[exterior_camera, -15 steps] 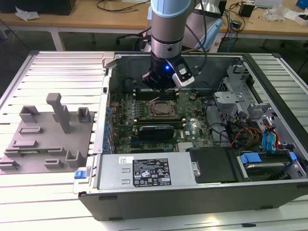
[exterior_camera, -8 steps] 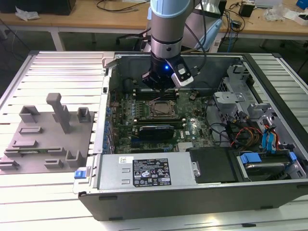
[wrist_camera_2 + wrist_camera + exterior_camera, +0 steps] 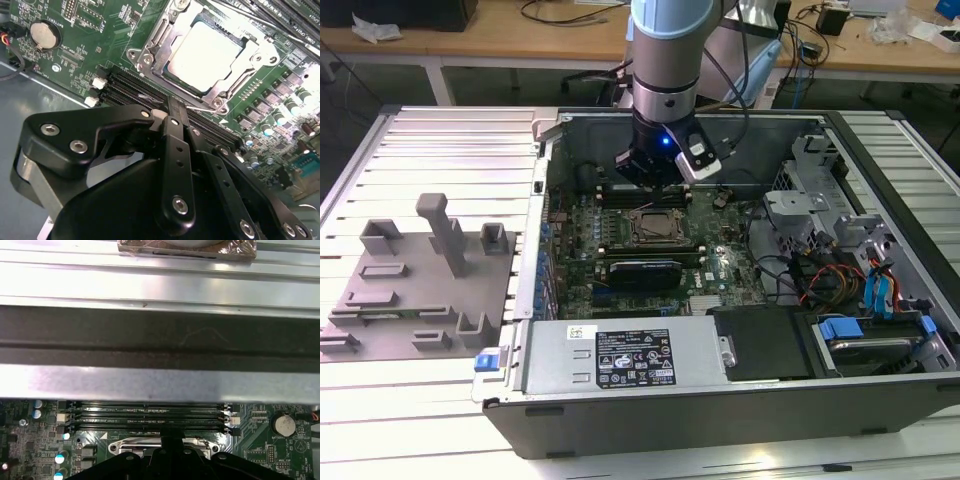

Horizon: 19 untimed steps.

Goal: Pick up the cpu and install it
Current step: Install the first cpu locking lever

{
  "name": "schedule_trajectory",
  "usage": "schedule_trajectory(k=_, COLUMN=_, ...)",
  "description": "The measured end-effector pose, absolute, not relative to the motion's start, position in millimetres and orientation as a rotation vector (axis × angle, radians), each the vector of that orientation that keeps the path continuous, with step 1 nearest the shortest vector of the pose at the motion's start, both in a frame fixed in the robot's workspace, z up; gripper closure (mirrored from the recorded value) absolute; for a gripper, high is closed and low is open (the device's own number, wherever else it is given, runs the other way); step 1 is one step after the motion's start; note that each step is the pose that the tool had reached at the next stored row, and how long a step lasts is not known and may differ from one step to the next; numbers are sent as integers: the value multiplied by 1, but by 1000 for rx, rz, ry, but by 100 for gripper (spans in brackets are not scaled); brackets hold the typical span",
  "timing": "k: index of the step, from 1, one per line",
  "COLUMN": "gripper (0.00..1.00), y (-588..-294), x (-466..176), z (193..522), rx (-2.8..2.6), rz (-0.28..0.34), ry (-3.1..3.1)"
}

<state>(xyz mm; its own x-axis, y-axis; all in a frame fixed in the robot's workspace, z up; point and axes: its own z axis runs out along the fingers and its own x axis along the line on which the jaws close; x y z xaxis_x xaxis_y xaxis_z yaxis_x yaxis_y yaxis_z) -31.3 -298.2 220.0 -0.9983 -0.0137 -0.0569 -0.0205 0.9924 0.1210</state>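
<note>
Exterior view: I see gripper (image 3: 655,172) hanging inside open steel computer case (image 3: 740,400), just above socket (image 3: 655,226) on green motherboard (image 3: 720,270).

Second wrist view: cpu (image 3: 210,55), flat silvery square, sits in socket's metal frame, apart from black fingers (image 3: 176,120); fingers look closed together, holding nothing.

First wrist view: ribbed case wall (image 3: 160,340) behind socket.
</note>
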Motion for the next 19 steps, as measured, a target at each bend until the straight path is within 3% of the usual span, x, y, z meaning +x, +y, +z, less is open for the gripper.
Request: schedule_trajectory(k=19, gripper=89, y=-298, x=-39, z=210, rx=85, rz=176, ry=2995)
